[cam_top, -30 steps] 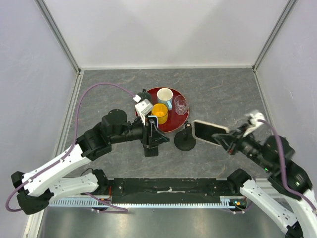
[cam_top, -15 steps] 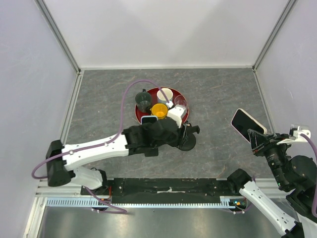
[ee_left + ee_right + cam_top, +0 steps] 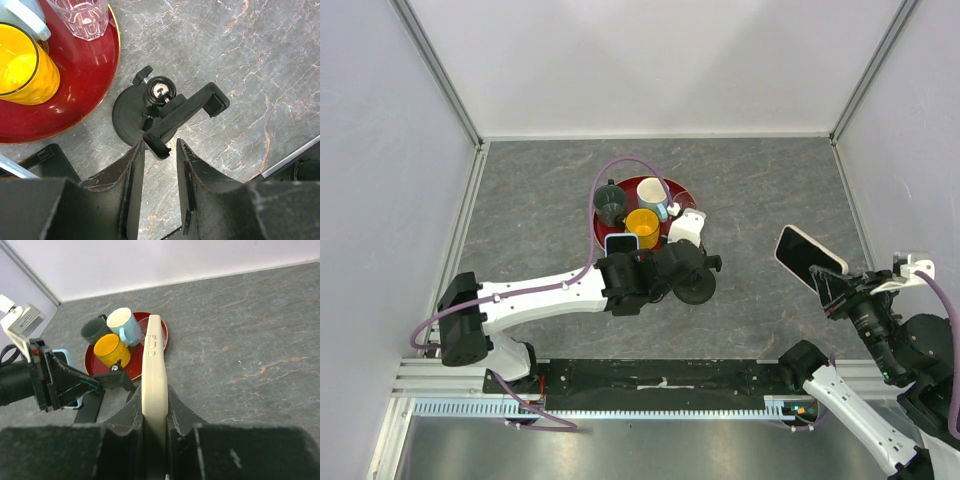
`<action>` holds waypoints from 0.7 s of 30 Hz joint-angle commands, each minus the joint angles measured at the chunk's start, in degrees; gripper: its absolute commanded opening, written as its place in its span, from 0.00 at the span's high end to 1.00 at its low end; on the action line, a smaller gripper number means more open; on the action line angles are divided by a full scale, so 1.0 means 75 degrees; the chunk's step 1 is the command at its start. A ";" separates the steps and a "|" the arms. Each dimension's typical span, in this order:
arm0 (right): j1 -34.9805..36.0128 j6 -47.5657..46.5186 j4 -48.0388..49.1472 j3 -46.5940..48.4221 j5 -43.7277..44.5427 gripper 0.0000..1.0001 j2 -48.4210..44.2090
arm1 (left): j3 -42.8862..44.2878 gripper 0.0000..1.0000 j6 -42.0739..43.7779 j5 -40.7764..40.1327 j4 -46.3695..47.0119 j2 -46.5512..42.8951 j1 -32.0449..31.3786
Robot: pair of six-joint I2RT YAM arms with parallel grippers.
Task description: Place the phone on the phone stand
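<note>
- two fingers of my left gripper (image 3: 160,150) are spread apart, straddling the near end of the phone stand (image 3: 186,111) cradle, i judge to steady it; nothing is pinched.
- the stand sits just beside the red tray (image 3: 95,70) of cups.
- my right gripper (image 3: 155,407) is clenched on the phone (image 3: 152,360), edge-up in the air, well apart from the stand, ready to carry over.

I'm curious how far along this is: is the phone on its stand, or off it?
Off it. The right gripper clamps the phone, raised off the table and apart from the phone stand, which holds nothing.
</note>
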 commanded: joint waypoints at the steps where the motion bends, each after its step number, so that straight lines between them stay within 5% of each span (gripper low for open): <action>1: 0.0008 -0.0276 0.0653 -0.0013 -0.0706 1.00 0.0315 | 0.0214 0.63 -0.0078 -0.0205 0.0456 0.0115 -0.0023; 12: 0.0008 -0.0814 0.0360 -0.0049 -0.2698 1.00 0.1029 | -0.0149 0.98 0.1185 0.0767 0.0656 0.0045 0.0153; 21: 0.0008 -0.1131 -0.0531 0.0489 -0.3402 1.00 0.1721 | -0.0056 0.98 0.3470 0.3439 0.0410 -0.0225 0.0739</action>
